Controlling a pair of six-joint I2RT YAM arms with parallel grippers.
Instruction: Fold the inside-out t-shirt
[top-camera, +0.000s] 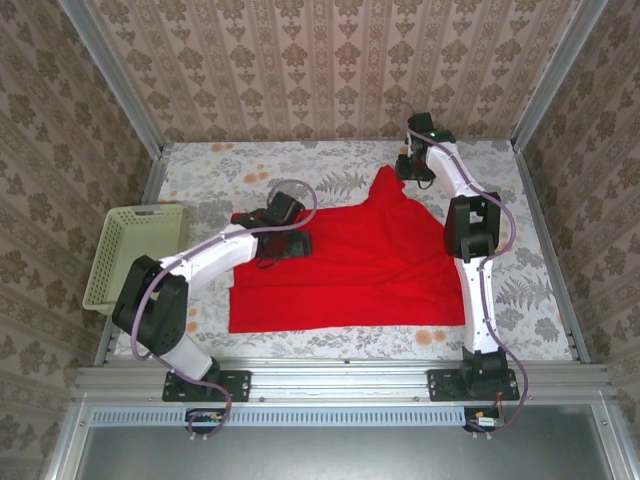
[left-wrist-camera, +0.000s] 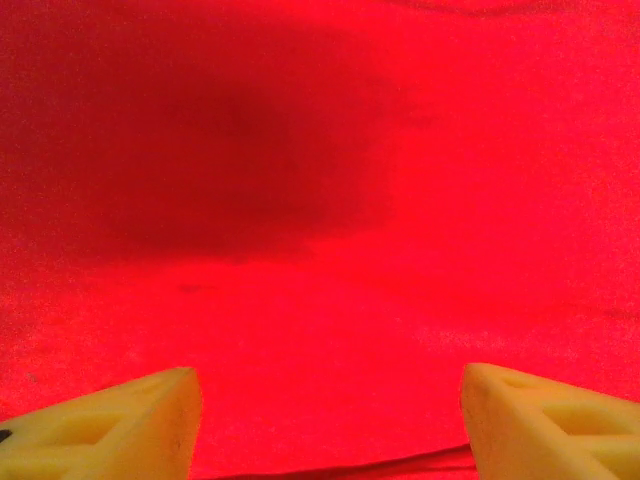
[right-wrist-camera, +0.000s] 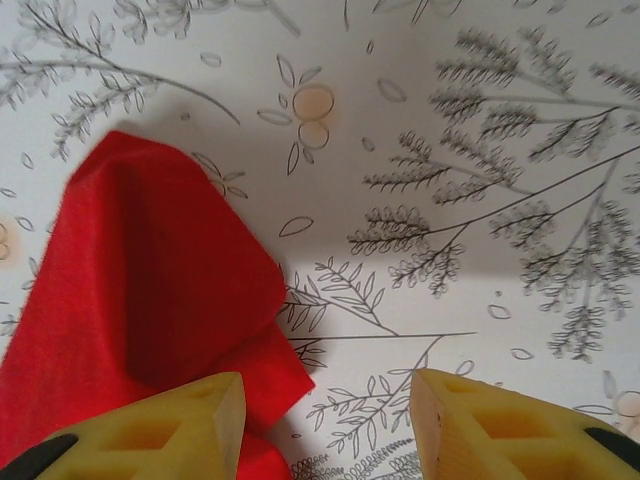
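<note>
- inside-out t-shirt (top-camera: 350, 275): plain red, lies on the floral tabletop (top-camera: 520, 270) between the 2 arms, closer to the near edge than to the back wall
- near hem runs roughly straight along the near edge; the body is spread mostly flat with soft creases
- 1 part of the shirt narrows to a point at the far right, reaching up toward the right gripper (top-camera: 408, 165)
- left gripper (top-camera: 287, 243): over the shirt's upper-left edge; in its wrist view the yellow fingers stand wide apart (left-wrist-camera: 328, 400) with flat red cloth (left-wrist-camera: 400, 200) under and ahead of them, nothing pinched
- right gripper, wrist view (right-wrist-camera: 328, 385): fingers apart, patterned tabletop (right-wrist-camera: 480, 150) visible in the gap between them; a folded red corner (right-wrist-camera: 150, 280) sits just beside and partly under the finger on the picture's left, not clamped
- basket (top-camera: 147, 210): pale yellow-green plastic lattice, at the left edge of the table beside the left arm's elbow, well apart from the shirt; its own lattice floor is what shows inside; shirt is on the table, not in it
</note>
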